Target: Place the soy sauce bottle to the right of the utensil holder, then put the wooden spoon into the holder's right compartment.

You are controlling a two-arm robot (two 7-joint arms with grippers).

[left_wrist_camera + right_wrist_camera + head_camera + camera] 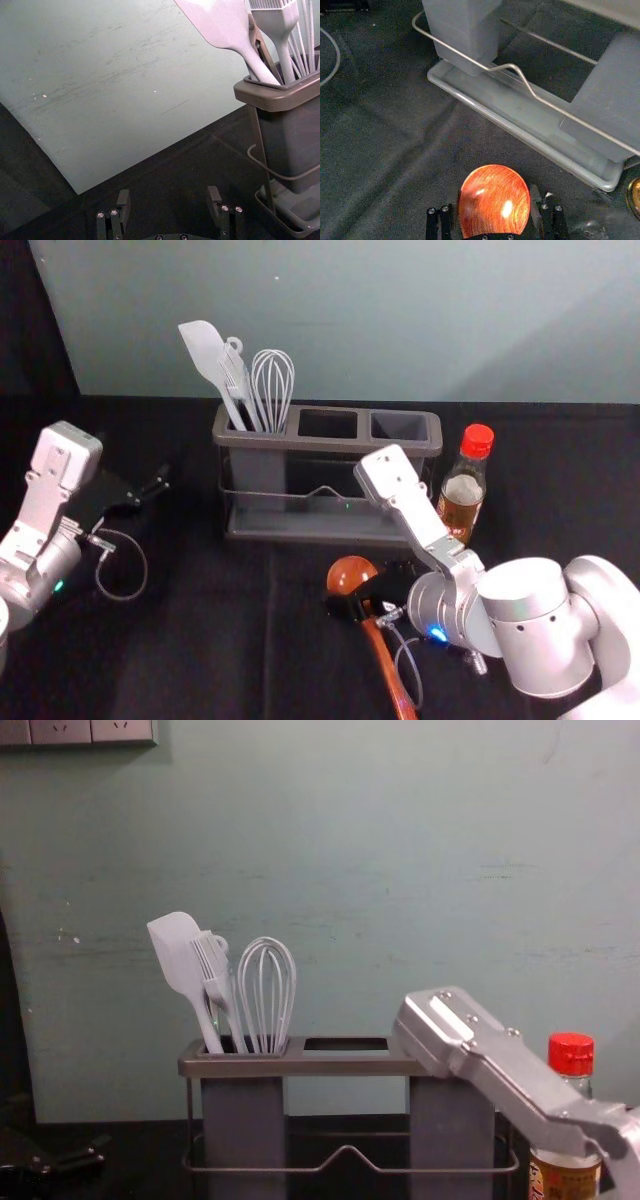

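Bottle of soy sauce [462, 492] stands, in the head view, upright just to the right of the utensil holder [300, 443], so I judge the first part is done; the wooden spoon [350, 575] is in front of the holder, with the right gripper [366, 600] at it, and the right compartment [400, 425] has no spoon inside, so the second part is left; the left gripper [150, 492] is idle, to the left of the holder; in the left wrist view, its two fingers are spread, with nothing between; in the right wrist view, the spoon's bowl [495, 200] is at the right gripper, but whether it is pinched, I cannot tell; in the chest view, the bottle is beside the holder, and only the spoon's insertion seems to remain
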